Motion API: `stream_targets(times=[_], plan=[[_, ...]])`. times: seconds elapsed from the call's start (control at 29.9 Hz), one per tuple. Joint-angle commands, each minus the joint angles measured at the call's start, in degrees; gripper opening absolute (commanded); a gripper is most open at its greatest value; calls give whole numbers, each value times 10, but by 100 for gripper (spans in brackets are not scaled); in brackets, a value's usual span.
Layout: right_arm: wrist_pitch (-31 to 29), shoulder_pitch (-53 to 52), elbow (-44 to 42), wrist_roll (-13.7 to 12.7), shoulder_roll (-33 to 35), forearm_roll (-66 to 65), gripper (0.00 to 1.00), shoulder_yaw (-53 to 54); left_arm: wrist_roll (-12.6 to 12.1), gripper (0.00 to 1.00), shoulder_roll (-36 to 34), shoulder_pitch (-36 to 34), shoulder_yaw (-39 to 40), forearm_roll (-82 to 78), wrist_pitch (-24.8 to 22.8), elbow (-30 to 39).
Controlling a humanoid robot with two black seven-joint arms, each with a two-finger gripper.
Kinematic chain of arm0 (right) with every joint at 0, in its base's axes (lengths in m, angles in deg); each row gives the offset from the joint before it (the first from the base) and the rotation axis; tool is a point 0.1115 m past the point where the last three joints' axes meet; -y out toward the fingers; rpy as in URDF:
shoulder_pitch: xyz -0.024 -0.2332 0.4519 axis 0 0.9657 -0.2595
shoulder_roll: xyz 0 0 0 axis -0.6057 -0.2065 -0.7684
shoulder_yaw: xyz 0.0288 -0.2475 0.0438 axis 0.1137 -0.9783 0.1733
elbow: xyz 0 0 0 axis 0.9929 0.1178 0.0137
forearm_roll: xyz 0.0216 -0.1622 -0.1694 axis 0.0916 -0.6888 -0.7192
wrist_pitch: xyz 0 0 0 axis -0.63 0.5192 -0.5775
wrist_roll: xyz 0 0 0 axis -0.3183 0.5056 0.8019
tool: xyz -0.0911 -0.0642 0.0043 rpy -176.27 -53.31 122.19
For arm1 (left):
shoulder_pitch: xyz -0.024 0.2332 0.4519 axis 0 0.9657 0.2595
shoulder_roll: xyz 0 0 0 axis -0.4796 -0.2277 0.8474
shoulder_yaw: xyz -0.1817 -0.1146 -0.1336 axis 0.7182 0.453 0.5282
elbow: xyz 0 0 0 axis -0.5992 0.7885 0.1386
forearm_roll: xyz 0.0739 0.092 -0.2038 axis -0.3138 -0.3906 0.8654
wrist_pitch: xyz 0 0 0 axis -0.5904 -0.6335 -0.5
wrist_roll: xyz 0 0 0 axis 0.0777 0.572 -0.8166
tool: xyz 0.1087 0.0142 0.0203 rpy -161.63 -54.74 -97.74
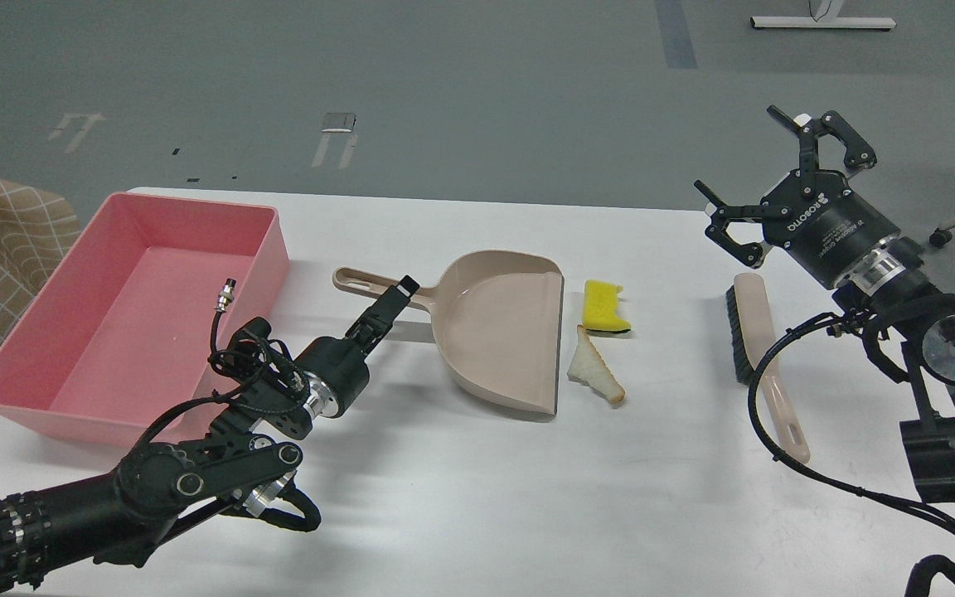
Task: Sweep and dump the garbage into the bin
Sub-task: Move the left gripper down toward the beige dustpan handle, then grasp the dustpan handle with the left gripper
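Pink bin (46,396) at table's (444,497) left edge; left gripper (395,300) just beside dustpan (502,332) handle, finger state impossible to tell; yellow sponge chunk (602,305) and white bread slice (595,377) lay just right of dustpan mouth, outside it; brush (763,365) lay farther right; right gripper (776,178) hung raised above brush, fingers spread wide, holding nothing
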Motion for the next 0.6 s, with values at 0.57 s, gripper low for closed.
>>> stream_targets(times=[0.57], plan=[[0, 3, 3, 0, -1, 0, 100, -1, 0, 92, 22, -17, 2, 25, 0, -63]])
